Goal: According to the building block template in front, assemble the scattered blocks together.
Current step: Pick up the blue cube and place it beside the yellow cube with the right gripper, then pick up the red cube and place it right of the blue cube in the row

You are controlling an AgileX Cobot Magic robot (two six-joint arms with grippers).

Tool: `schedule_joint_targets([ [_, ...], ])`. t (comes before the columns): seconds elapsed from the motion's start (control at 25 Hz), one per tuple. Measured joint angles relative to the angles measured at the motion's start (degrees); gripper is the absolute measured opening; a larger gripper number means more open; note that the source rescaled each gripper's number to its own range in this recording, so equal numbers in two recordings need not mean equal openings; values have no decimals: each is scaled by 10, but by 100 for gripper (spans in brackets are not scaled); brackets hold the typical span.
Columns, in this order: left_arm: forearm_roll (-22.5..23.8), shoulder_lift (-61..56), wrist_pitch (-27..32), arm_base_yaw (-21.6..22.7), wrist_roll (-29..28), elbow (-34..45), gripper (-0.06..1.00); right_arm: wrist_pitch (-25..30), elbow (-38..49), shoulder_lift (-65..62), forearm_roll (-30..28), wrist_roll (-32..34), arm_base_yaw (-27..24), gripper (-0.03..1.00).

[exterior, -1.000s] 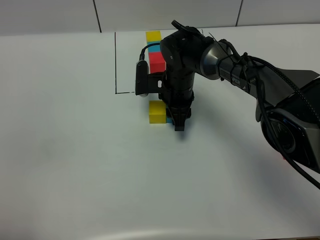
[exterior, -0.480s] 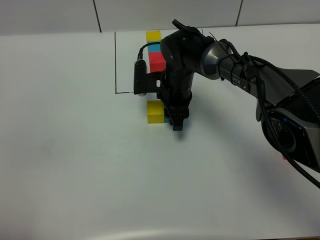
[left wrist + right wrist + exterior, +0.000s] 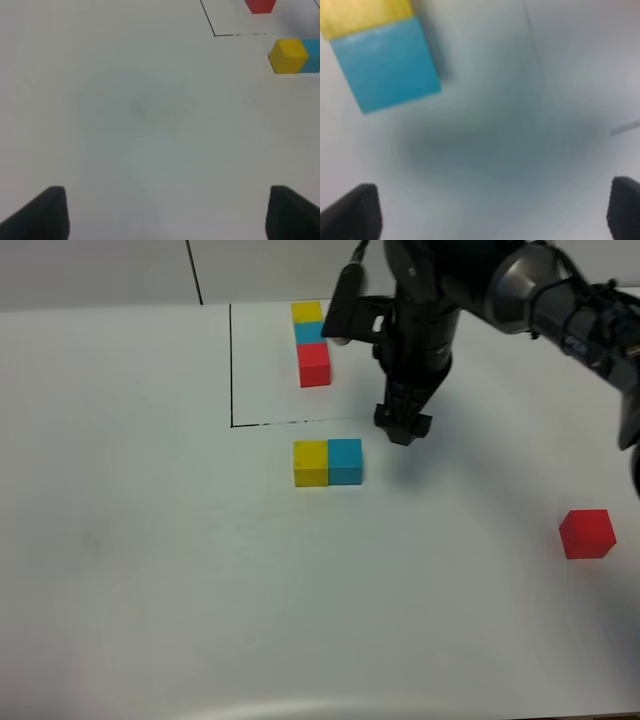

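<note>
Since 1 second ago the right gripper point(image 3: 403, 428) has let go of the plain matte cyan-blue cube point(image 3: 345, 461) and risen clear of it; the plain matte red cube point(image 3: 587, 534), then hidden by the arm, now shows well off to the right. The cyan-blue cube lies near the gripper but apart from it, nearer the camera and to its left in the high view; its left face touches the plain matte yellow cube point(image 3: 311, 462), so the 2 sit flush in a short row on the smooth white tabletop point(image 3: 150, 570).

Farther back, the template row of 3 smaller cubes point(image 3: 311, 338), yellow, cyan-blue and red, stands end to end beside the thin black drawn outline point(image 3: 231, 370).

All the cubes are sharp-edged and dull-surfaced; the arm is glossy black. It reaches in from the right, its wrist pointing straight down over the outline's near line. In the right wrist view the 2 black fingertips point(image 3: 350, 212) stand wide apart with nothing between them.

The left gripper point(image 3: 165, 215) hovers over bare table, its jaws also spread wide and empty, well away from the yellow and cyan-blue pair.
</note>
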Motion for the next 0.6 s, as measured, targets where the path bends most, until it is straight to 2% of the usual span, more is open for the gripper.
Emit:
schedule_joint_targets([
  [0.12,0,0,0,0,0,0,83,-29,96,-69,0,83,-32,84],
  [0.36,0,0,0,0,0,0,83,-129,313,-214,-21,314,-106,84],
  [0.48,0,0,0,0,0,0,83,-172,423,-272,-27,378,-145,84],
  [0.6,0,0,0,0,0,0,83,-216,499,-297,-4,405,-181,82],
])
